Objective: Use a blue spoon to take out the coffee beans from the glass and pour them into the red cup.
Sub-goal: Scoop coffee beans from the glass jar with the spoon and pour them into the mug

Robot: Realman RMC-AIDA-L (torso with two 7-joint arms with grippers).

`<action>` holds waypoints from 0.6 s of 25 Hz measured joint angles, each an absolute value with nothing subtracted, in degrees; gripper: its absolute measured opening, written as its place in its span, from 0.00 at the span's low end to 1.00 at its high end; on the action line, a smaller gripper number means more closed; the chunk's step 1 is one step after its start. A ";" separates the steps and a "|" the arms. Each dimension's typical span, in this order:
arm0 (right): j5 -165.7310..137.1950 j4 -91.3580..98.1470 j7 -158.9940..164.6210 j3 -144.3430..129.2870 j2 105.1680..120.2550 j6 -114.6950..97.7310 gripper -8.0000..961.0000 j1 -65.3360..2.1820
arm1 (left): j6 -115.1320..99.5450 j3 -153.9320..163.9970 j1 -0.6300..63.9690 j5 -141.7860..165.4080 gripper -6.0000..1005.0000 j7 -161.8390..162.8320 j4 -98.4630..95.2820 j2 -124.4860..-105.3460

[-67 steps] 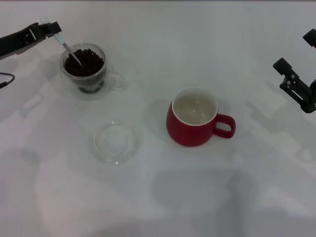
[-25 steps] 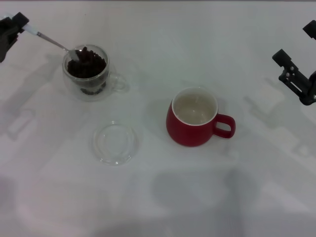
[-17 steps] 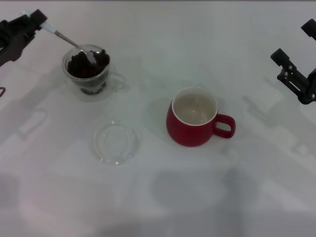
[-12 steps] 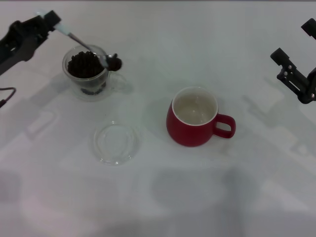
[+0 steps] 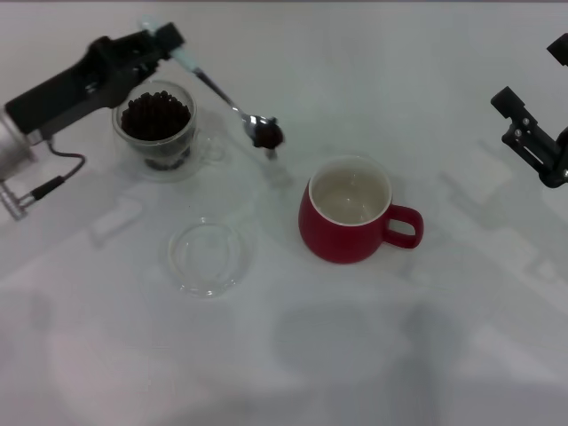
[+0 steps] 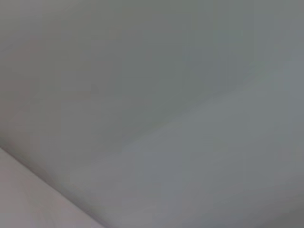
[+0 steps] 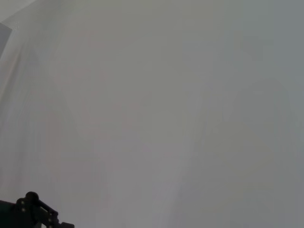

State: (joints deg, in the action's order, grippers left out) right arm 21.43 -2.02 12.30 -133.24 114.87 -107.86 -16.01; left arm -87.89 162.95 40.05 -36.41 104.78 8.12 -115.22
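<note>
Here the left tool (image 5: 160,40) pinches the blue spoon (image 5: 222,96), its bean-laden bowl slanting toward the red cup (image 5: 348,222).

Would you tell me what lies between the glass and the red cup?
In the head view, the blue spoon hangs there, held by the left gripper, its bowl carrying coffee beans above bare table, between glass and red cup.

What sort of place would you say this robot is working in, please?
Probably a lab or test bench staged as a coffee corner: a plain white table holding only a glass of coffee beans, a red cup and a small glass dish, while the left gripper carries a spoon.
</note>
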 joint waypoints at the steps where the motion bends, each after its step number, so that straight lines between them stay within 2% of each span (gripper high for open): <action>1: 21.43 -2.02 12.30 -133.24 114.87 -107.89 0.79 -15.95 | -87.87 162.95 40.46 -35.94 0.13 104.82 7.97 -115.43; 15: 21.35 -2.02 12.30 -133.23 114.87 -108.77 0.79 -14.26 | -82.77 162.95 43.95 -32.59 0.13 104.17 7.76 -117.26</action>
